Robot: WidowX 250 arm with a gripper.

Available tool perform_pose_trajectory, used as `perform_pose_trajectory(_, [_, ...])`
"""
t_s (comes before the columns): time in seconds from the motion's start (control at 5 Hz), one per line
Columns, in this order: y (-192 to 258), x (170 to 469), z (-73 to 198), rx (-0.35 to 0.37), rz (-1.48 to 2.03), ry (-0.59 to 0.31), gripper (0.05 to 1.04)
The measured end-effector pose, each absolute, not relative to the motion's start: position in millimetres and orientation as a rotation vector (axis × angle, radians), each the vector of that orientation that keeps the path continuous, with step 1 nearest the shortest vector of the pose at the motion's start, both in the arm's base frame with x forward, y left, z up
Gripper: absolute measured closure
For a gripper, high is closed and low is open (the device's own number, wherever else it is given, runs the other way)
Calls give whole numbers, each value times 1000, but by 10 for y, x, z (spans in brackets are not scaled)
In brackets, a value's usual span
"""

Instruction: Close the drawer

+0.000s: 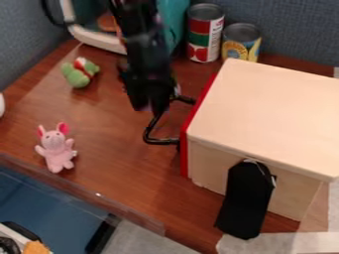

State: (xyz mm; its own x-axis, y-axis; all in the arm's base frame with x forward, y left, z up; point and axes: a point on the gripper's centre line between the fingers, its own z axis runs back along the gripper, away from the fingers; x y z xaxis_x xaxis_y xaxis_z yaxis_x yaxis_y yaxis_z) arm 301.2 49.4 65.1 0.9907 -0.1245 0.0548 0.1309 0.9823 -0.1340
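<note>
My gripper (149,105) hangs down at the upper centre, just left of the drawer's black handle (159,141); whether they touch I cannot tell. The drawer's red front (190,131) stands on the left side of a pale wooden box (271,109). It lies close against the box at the near corner, with no gap visible there. Its inside is hidden beneath the box top.
A pink plush toy (57,148) stands at the left and a green plush toy (80,73) lies behind it. Two cans (205,34) stand behind the box, beside a teal object (169,25). A black tag (246,201) hangs on the box's near side.
</note>
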Motion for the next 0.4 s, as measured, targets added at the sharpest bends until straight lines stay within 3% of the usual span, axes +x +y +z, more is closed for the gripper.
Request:
perform_pose_trajectory(0.2, [656,2972,918,-49,-113,-155,111])
perform_pose_trajectory(0.4, [787,2897,1043,64,-53,-213,79])
